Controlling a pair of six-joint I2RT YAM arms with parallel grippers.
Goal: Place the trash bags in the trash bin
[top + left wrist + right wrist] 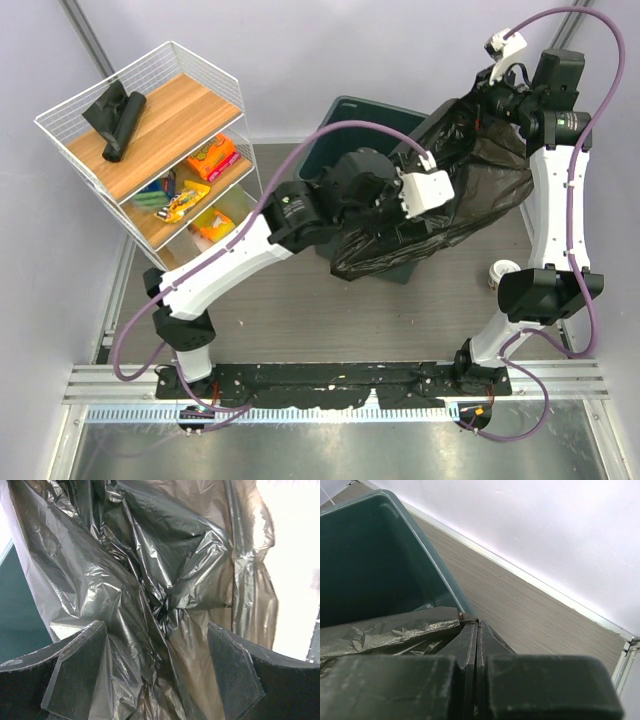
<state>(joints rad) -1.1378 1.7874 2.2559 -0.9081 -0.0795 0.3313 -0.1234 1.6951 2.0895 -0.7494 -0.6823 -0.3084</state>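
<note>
Left wrist: crinkled, glossy black trash bag (translucent where backlit).

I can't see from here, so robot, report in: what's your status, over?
Left fingers open, trash bag between them. Right fingers shut on its edge. Bag draped over trash bin, not fully in.

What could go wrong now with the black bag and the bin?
The left hand is open, so only the right hand pinches the trash bag; its thin edge may slip out.
Much of the bag hangs outside the trash bin and may fall beside it.
</note>
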